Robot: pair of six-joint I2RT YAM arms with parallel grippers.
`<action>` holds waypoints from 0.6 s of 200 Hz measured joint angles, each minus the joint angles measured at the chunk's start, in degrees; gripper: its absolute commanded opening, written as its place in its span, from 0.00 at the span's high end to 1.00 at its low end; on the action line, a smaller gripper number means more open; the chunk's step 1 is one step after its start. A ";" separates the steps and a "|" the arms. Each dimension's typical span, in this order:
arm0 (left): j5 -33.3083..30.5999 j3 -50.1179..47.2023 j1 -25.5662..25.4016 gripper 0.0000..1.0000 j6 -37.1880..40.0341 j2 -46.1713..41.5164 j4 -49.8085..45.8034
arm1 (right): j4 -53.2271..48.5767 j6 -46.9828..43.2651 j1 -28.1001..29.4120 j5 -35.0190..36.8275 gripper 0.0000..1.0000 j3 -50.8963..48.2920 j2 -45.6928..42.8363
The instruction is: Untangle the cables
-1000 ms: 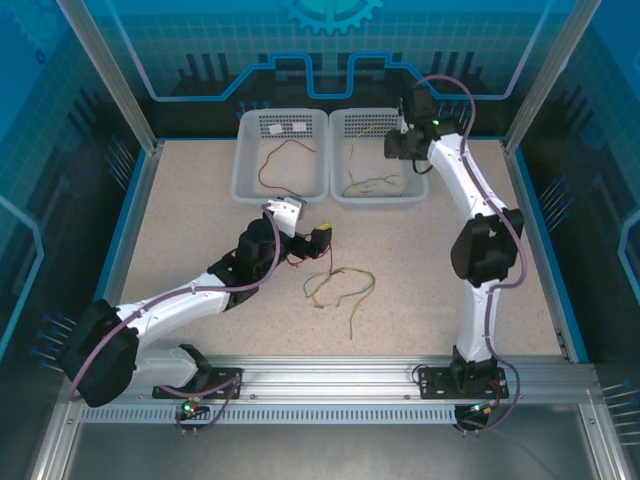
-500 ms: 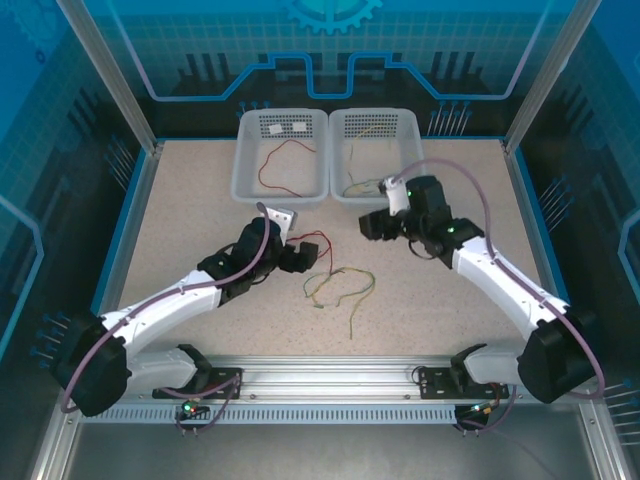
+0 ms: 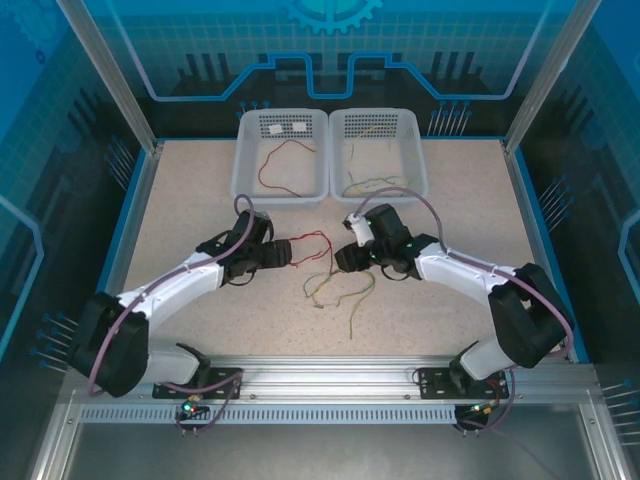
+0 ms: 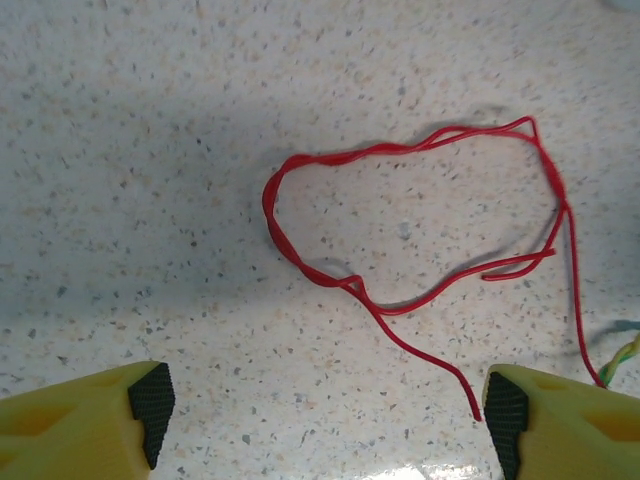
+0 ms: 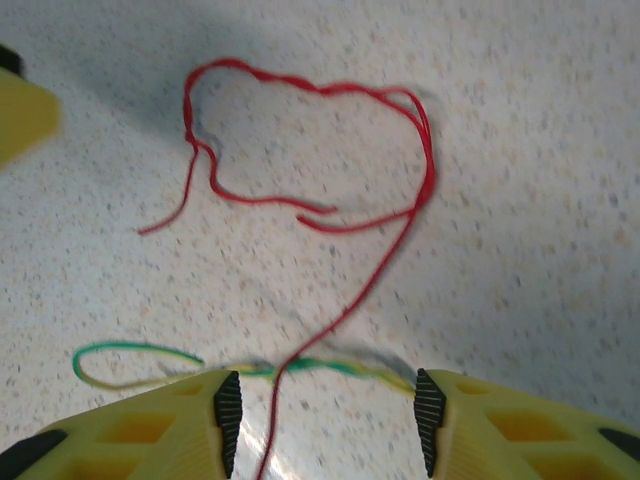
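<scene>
Tabletop (image 3: 200, 190): red cable (image 4: 268, 203) looped, apparently over yellow-green cable (image 5: 128, 347).

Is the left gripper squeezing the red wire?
No, the left gripper is wide open, and the red wire lies loose on the table.

Speckled tabletop (image 3: 200, 220) here, stone-like grain, mostly matt, with a wet-looking glare at six o'clock in the left wrist view. Red cable (image 4: 400, 150): smooth plastic sheath, faint sheen. Yellow-green cable (image 5: 130, 365), same slick coating. Left gripper (image 4: 325, 415) and right gripper (image 5: 328, 425) show matt yellow plastic fingers (image 4: 70, 425) tipped with black ridged pads (image 5: 228, 420). Baskets (image 3: 243, 165) at twelve o'clock: pale perforated plastic. Rail (image 3: 330, 372) at six: brushed metal.
</scene>
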 measured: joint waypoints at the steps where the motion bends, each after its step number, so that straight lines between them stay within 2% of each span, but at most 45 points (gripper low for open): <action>1: 0.07 0.07 0.00 0.23 -0.07 0.15 -0.02 | 0.11 -0.04 0.09 0.11 0.50 0.04 0.00; 12: 0.81 0.79 -0.02 0.25 -0.15 2.08 -0.07 | 2.38 -0.17 1.07 1.33 0.50 0.20 -0.26; 23: 1.20 0.92 0.00 0.33 -0.35 3.26 0.31 | 4.26 -0.68 1.62 2.16 0.51 0.20 -0.66; 43: 2.36 0.42 -0.04 0.34 -0.28 3.91 1.86 | 6.34 -1.38 1.92 3.06 0.55 0.74 -1.05; 61: 2.51 0.50 -1.53 0.48 1.29 4.20 3.02 | 8.13 -1.42 1.84 4.20 0.54 1.36 -1.05; 93: -1.55 5.51 -7.91 0.48 7.30 9.07 0.72 | 9.09 -1.20 1.86 5.20 0.54 2.60 -0.94; 120: -3.96 7.91 -8.92 0.48 10.78 12.68 -0.28 | 10.32 -0.52 1.86 5.77 0.53 3.80 -0.81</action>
